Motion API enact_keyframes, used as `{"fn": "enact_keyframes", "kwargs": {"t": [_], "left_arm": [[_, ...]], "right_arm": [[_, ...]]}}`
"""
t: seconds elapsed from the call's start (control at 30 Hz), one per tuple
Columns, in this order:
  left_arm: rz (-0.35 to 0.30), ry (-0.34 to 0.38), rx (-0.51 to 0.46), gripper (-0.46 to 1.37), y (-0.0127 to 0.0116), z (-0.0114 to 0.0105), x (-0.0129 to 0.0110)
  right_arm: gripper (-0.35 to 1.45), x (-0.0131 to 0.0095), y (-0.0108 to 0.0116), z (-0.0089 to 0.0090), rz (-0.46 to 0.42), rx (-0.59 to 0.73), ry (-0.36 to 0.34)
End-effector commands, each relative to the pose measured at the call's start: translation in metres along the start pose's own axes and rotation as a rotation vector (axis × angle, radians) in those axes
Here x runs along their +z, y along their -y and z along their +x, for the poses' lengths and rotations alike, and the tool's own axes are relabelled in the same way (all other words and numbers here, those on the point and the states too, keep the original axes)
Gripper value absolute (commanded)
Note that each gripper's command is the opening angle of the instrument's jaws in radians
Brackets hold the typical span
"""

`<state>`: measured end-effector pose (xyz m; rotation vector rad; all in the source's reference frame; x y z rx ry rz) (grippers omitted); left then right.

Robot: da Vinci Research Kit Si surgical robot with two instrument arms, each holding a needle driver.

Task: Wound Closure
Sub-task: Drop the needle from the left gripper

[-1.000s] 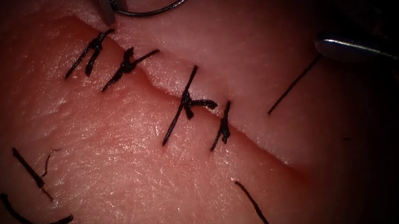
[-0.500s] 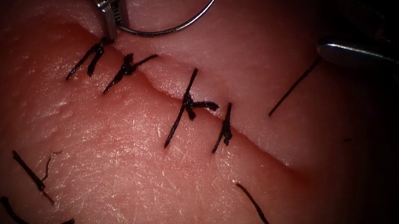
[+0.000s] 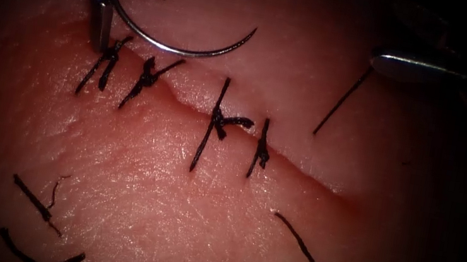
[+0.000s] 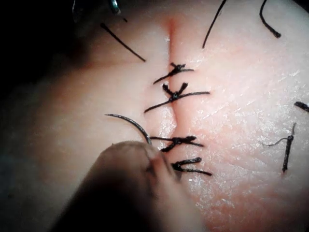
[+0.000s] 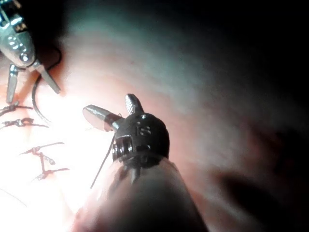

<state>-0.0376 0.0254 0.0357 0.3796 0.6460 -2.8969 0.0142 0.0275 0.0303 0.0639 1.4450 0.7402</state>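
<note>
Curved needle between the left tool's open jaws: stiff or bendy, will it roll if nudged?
Likely stiff: the needle keeps a clean metal arc. Its curve suggests it would rock or pivot, not roll. Probably slippery: shiny, over glistening tissue by the left tool.

Left claw (image 3: 130,10) gapes wide; right claw (image 5: 113,111) parted too.
</note>
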Motion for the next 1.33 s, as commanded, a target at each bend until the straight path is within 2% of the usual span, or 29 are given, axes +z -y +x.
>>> {"fn": "enact_keyframes", "kwargs": {"t": [0.03, 0.2, 0.27, 0.43, 0.83, 1.0, 1.07, 1.23, 1.33], "left_arm": [[0.016, -0.016, -0.004, 0.80, 0.0001, 0.0000, -0.0003], [0.056, -0.059, -0.021, 0.65, 0.0001, 0.0006, -0.0018], [0.060, -0.064, -0.024, 0.65, -0.0001, 0.0007, -0.0022], [0.080, -0.082, -0.039, 0.59, -0.0017, 0.0015, -0.0033], [0.117, -0.105, -0.059, 0.47, -0.0041, 0.0037, -0.0041], [0.118, -0.105, -0.059, 0.45, -0.0042, 0.0037, -0.0040], [0.120, -0.105, -0.058, 0.49, -0.0044, 0.0037, -0.0038], [0.122, -0.105, -0.057, 0.42, -0.0046, 0.0037, -0.0037], [0.122, -0.105, -0.057, 0.43, -0.0046, 0.0036, -0.0037]], "right_arm": [[1.29, 0.0000, 0.0000, 0.0000, 0.006, 0.001, 0.001], [1.29, 0.0001, -0.0001, -0.0001, 0.005, 0.000, 0.001], [1.29, 0.0001, -0.0001, -0.0001, 0.005, 0.000, 0.001], [1.29, 0.0002, -0.0002, -0.0002, 0.004, 0.000, 0.001], [1.29, 0.0002, -0.0002, -0.0002, 0.003, 0.000, 0.001], [1.29, 0.0002, -0.0002, -0.0002, 0.004, 0.000, 0.001], [1.29, 0.0002, -0.0002, -0.0003, 0.004, 0.000, 0.001], [1.29, 0.0002, -0.0002, -0.0004, 0.004, -0.001, 0.001], [1.29, 0.0002, -0.0002, -0.0004, 0.004, -0.001, 0.001]]}}
